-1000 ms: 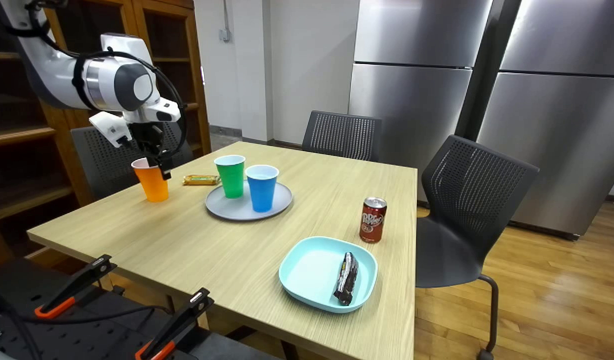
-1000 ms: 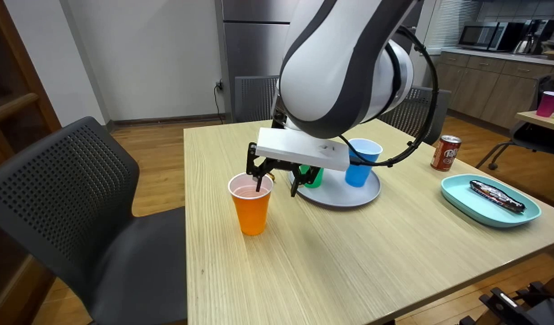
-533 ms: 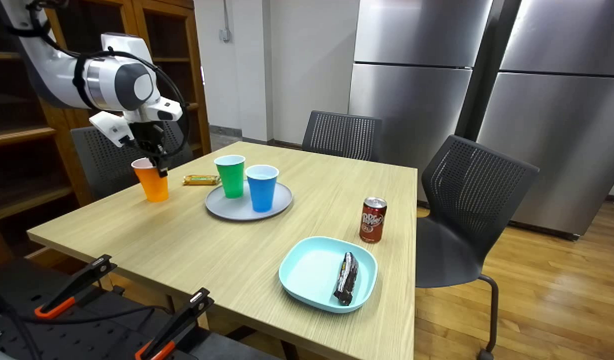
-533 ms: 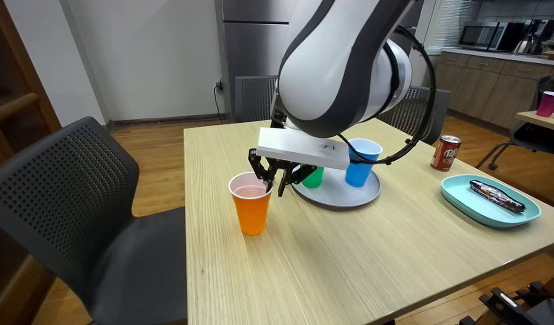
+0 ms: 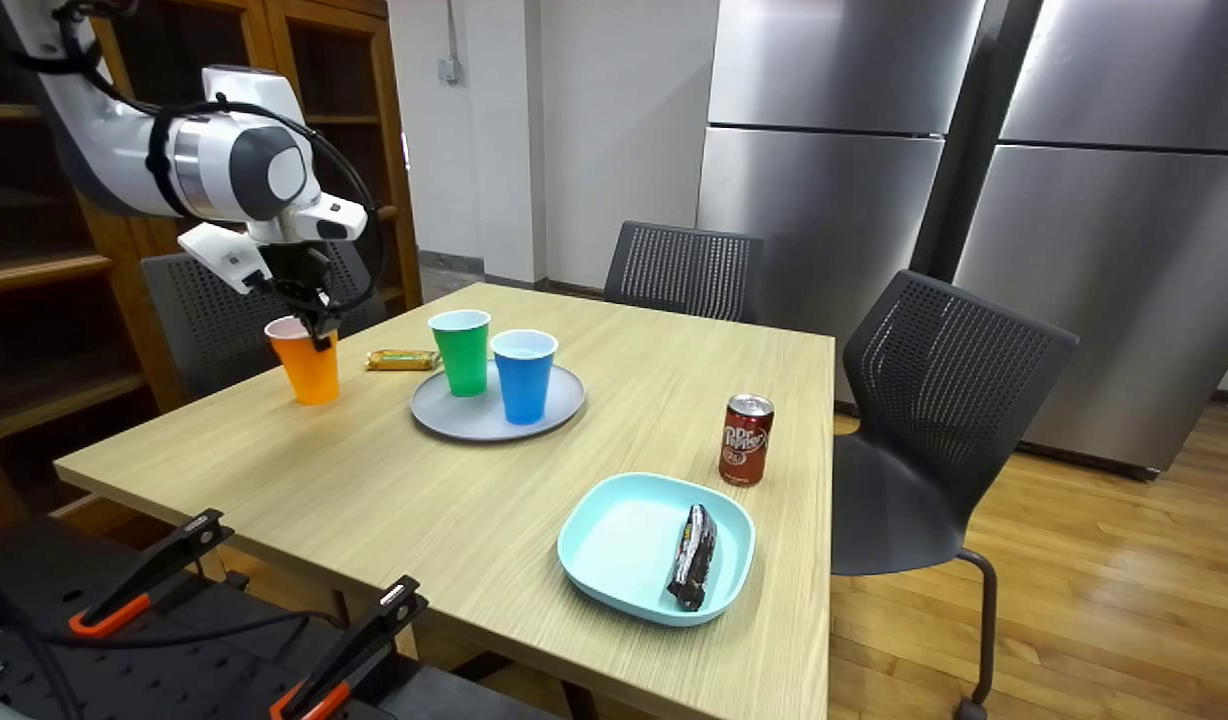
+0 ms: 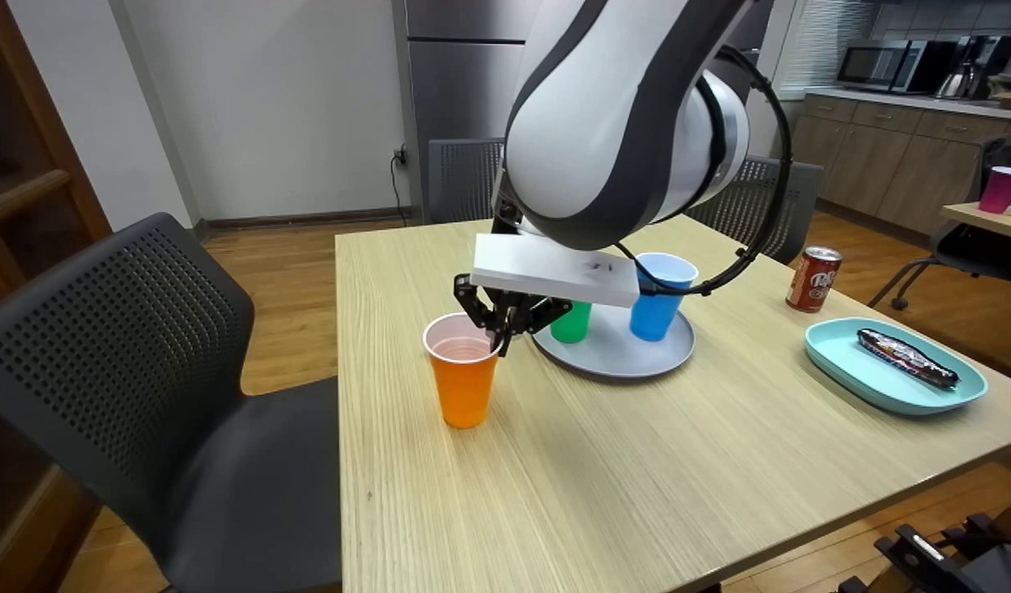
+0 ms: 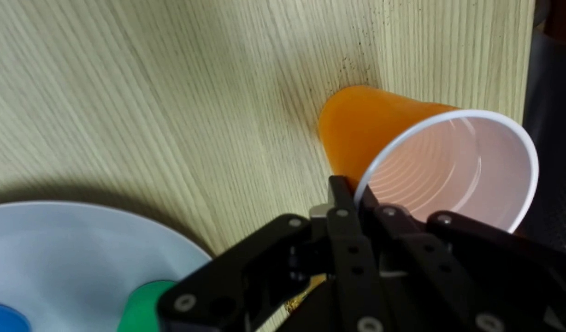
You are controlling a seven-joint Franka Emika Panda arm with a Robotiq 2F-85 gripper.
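Note:
An orange cup (image 5: 310,372) with a white rim stands upright near the table's edge, seen in both exterior views. In an exterior view my gripper (image 6: 499,339) reaches down to the plate-side rim of that orange cup (image 6: 463,391). The wrist view shows my gripper (image 7: 355,194) shut on the wall of the orange cup (image 7: 356,127), one finger inside it and the other outside. Close by lies a gold-wrapped bar (image 5: 402,360), mostly hidden under the gripper in the wrist view. A grey plate (image 5: 444,420) beside it carries a green cup (image 5: 464,358) and a blue cup (image 5: 524,388).
Farther along the table (image 5: 424,500) are a red soda can (image 5: 745,440) and a turquoise tray (image 5: 609,540) holding a dark wrapped bar (image 5: 692,560). A black chair (image 6: 160,379) stands against the table edge by the orange cup. Clamps (image 5: 344,650) sit on the robot's stand.
My gripper's fingers have come together around the orange cup's rim. The cup has shifted very slightly towards the plate; the arm has barely moved.

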